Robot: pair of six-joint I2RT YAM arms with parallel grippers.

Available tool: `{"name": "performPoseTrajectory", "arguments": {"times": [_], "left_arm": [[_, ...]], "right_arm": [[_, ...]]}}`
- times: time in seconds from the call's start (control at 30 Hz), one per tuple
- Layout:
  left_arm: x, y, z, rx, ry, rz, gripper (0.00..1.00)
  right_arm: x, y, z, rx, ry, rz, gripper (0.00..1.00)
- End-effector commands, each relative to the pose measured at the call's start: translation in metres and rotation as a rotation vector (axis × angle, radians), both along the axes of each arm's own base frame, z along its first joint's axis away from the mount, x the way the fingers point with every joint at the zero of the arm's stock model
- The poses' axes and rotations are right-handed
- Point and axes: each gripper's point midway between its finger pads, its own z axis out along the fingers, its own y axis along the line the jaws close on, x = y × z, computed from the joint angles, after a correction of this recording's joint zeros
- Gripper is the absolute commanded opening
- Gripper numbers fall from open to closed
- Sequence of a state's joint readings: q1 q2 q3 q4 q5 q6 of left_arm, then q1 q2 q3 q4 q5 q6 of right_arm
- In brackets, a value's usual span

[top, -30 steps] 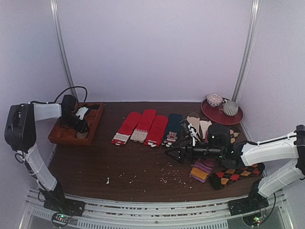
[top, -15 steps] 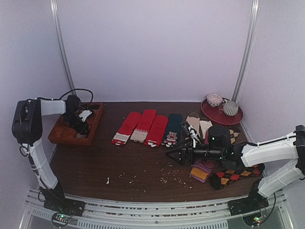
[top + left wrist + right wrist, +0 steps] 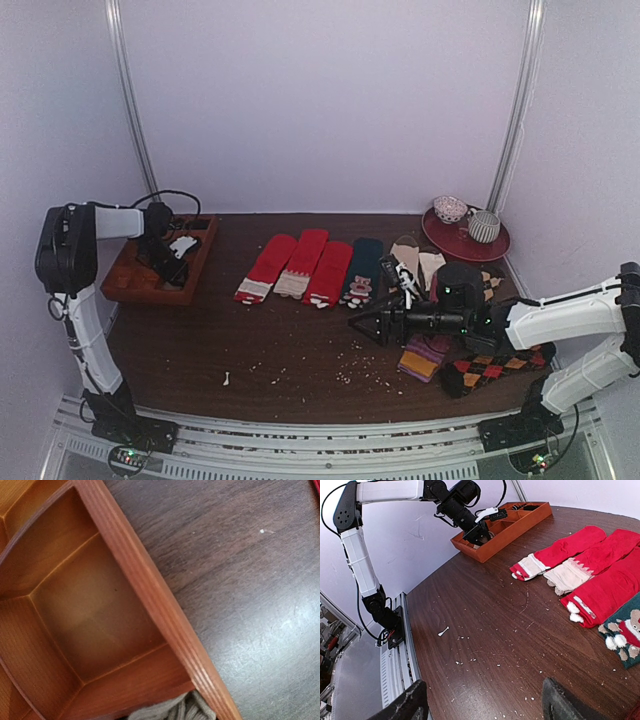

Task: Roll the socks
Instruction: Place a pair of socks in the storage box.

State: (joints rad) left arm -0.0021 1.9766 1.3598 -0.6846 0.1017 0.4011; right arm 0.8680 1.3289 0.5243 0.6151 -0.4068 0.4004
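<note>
The socks (image 3: 176,712): plain tan-brown knit, no pattern. The tray (image 3: 150,590): orange-brown wood grain; the table (image 3: 240,580): dark brown. The red socks (image 3: 300,264) have white patterned cuffs, the dark green sock (image 3: 626,630) a bear motif, the argyle sock (image 3: 495,368) orange, red and black diamonds.

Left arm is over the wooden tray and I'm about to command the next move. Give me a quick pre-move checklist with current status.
1. Tan sock bundle in sight: ok. Its knit shows at the bottom edge of the left wrist view, next to the tray rim.
2. Left end effector gripping the bundle: cannot tell. Its fingers are outside its own camera view.
3. Tray compartment under that camera free: ok, bare wood.
4. Right end effector open and empty: ok, fingers wide apart with nothing between.
5. Arms clear of each other: ok. The right one is by the red socks, across the table from the tray.
</note>
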Motion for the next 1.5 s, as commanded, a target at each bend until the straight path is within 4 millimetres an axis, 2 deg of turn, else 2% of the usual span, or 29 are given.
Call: {"name": "performPoseTrajectory", "arguments": {"times": [0.0,0.17,0.4,0.57,0.63,0.67,0.87,1.07,1.4,1.47], "left_arm": [[-0.024,0.017,-0.043,0.088,0.157,0.045,0.00],[-0.012,0.017,-0.049,0.126,0.152,0.071,0.00],[-0.002,0.003,-0.061,0.164,0.129,0.047,0.15],[0.009,-0.005,-0.043,0.114,0.036,0.052,0.23],[0.013,-0.007,-0.034,0.099,0.003,0.051,0.28],[0.014,-0.008,-0.031,0.093,-0.013,0.049,0.35],[0.023,-0.006,-0.015,0.116,-0.082,0.025,0.46],[0.027,-0.007,-0.014,0.115,-0.107,0.021,0.50],[0.050,-0.012,0.032,0.100,-0.252,0.003,0.52],[0.053,-0.013,0.038,0.097,-0.269,0.000,0.67]], "right_arm": [[0.004,-0.001,-0.005,-0.005,0.012,-0.015,0.78],[0.006,0.006,-0.007,0.002,0.028,-0.005,0.78],[0.007,0.010,-0.006,0.016,0.035,0.004,0.77],[0.006,0.008,-0.003,0.021,0.025,0.001,0.77],[0.007,0.008,-0.001,0.025,0.020,0.001,0.77],[0.006,0.008,0.000,0.026,0.017,0.003,0.78],[0.007,0.008,0.001,0.027,0.015,0.002,0.77],[0.008,0.010,0.004,0.028,0.012,0.004,0.77],[0.009,0.014,0.005,0.028,0.020,0.010,0.77],[0.010,0.014,0.005,0.031,0.024,0.010,0.77]]}}
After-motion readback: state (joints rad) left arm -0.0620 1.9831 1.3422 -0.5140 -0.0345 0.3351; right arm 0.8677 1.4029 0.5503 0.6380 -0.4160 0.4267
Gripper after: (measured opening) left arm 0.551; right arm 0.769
